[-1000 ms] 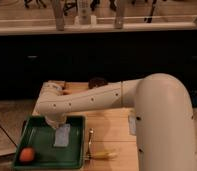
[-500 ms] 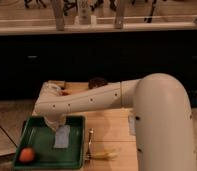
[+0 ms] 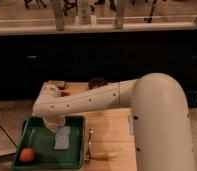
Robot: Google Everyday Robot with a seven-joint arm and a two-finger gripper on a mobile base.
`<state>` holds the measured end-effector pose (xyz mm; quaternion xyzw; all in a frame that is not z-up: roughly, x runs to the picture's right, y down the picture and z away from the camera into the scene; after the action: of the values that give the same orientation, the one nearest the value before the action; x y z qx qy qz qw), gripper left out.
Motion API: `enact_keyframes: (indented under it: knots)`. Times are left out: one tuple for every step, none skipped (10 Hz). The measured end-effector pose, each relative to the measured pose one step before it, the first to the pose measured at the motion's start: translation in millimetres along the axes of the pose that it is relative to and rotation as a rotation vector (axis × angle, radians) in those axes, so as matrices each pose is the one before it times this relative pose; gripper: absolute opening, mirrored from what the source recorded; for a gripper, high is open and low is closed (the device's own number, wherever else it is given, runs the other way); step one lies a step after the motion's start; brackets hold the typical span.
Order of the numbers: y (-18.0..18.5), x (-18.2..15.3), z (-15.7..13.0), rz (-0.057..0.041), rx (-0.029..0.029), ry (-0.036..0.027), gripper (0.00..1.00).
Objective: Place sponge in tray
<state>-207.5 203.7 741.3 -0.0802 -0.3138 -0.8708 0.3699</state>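
The green tray (image 3: 32, 137) lies at the lower left on the wooden table. The sponge (image 3: 62, 138), a small blue rectangular pad, is inside the tray near its right side. My gripper (image 3: 54, 125) is at the end of the white arm that reaches in from the right. It is over the tray, right at the sponge's upper edge. I cannot tell whether the sponge is held or lying free on the tray floor.
An orange fruit (image 3: 26, 155) sits in the tray's front left corner. A banana (image 3: 104, 155) lies on the table right of the tray. A reddish-brown bowl (image 3: 97, 82) and a brown block (image 3: 57, 84) are at the table's back edge.
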Motion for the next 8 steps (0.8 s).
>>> enact_keyframes:
  knots:
    - [-0.78, -1.09, 0.41, -0.00583, 0.00077, -0.00289, 0.48]
    - [-0.64, -0.02, -0.05, -0.00473, 0.00017, -0.00104, 0.48]
    - [-0.72, -0.44, 0.14, -0.00437, 0.00045, -0.00185, 0.48]
    - [-0.77, -0.56, 0.07, -0.00547, 0.00045, -0.00218, 0.48]
    - [-0.53, -0.52, 0.55, -0.01011, 0.00074, -0.00334, 0.48]
    - [-0.83, -0.66, 0.51, -0.01229, -0.00065, -0.00458, 0.49]
    - [-0.96, -0.38, 0.11, -0.00345, -0.00140, -0.00074, 0.54]
    - [-0.31, -0.77, -0.36, -0.00227, -0.00166, -0.00069, 0.55]
